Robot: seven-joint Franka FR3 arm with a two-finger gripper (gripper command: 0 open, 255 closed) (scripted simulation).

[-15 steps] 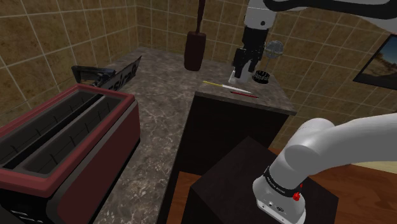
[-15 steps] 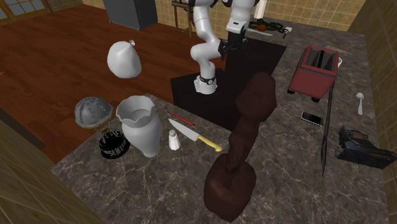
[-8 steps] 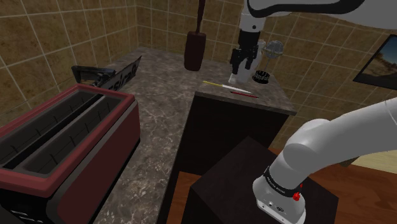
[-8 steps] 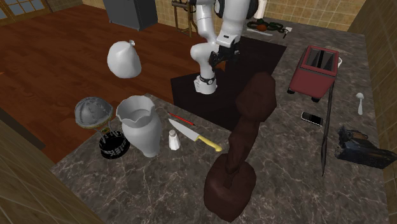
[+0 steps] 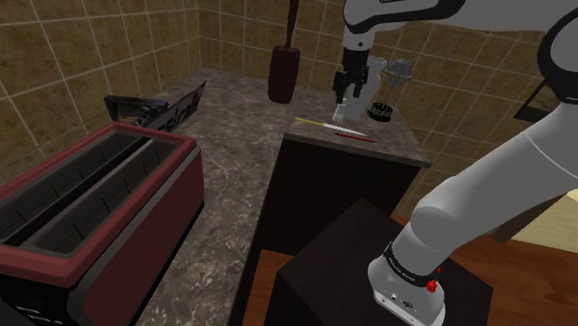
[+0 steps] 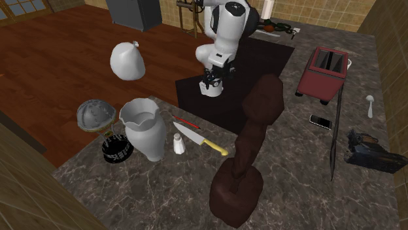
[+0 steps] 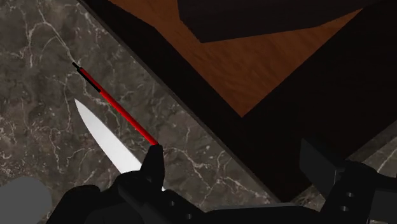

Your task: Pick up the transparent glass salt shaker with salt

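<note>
One salt shaker [image 6: 178, 144], one knife [image 6: 199, 139], one red stick [image 7: 118, 105], one white jug [image 6: 145, 127], claw [image 7: 230, 151] spread apart, empty

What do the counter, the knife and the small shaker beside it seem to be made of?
Counter: dark stone, probably marble, by its pale veins. Knife: pale smooth blade, likely metal; yellow handle, perhaps plastic. Shaker: drawn plain white, so its material is unclear.
</note>
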